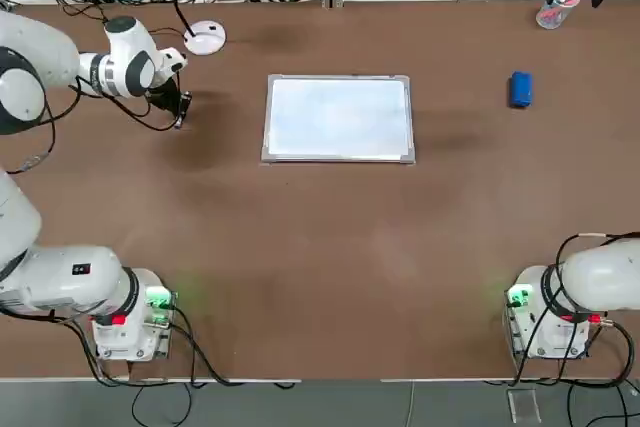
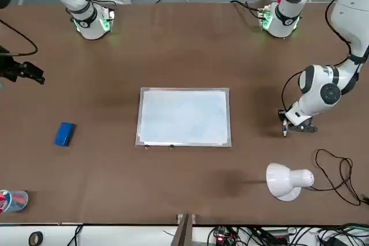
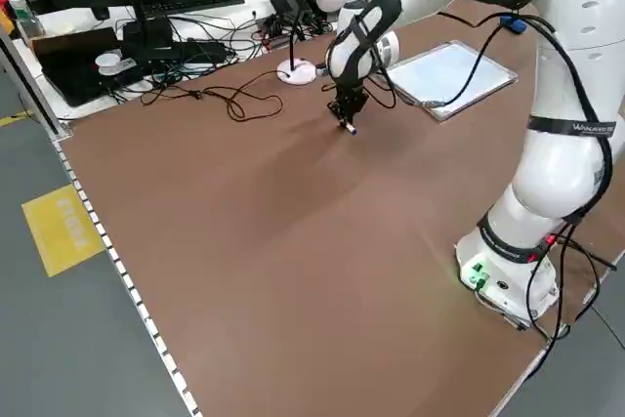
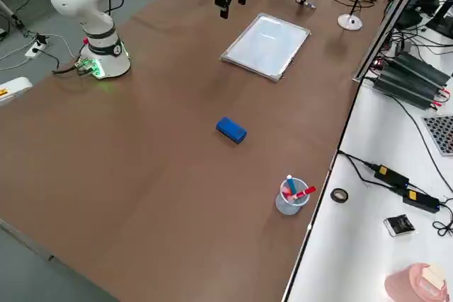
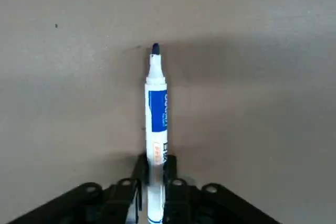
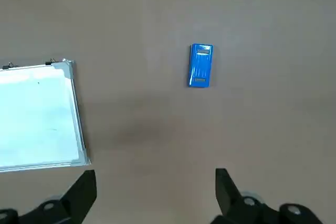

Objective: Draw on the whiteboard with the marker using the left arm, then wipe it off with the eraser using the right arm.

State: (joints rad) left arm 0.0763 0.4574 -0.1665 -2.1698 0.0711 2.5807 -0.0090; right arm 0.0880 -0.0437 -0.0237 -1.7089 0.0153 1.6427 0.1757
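Blue-tipped marker (image 5: 156,114) is pinched tight in the left gripper (image 5: 155,182), off to the side of the whiteboard (image 1: 338,117). Next it must carry it over and draw. Right gripper (image 6: 155,182) waits, jaws spread, eraser (image 6: 200,65) untouched

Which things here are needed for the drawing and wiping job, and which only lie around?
Needed: whiteboard, marker held in the left gripper, blue eraser.
Lying around: white desk lamp, clear cup of pens, tape roll.
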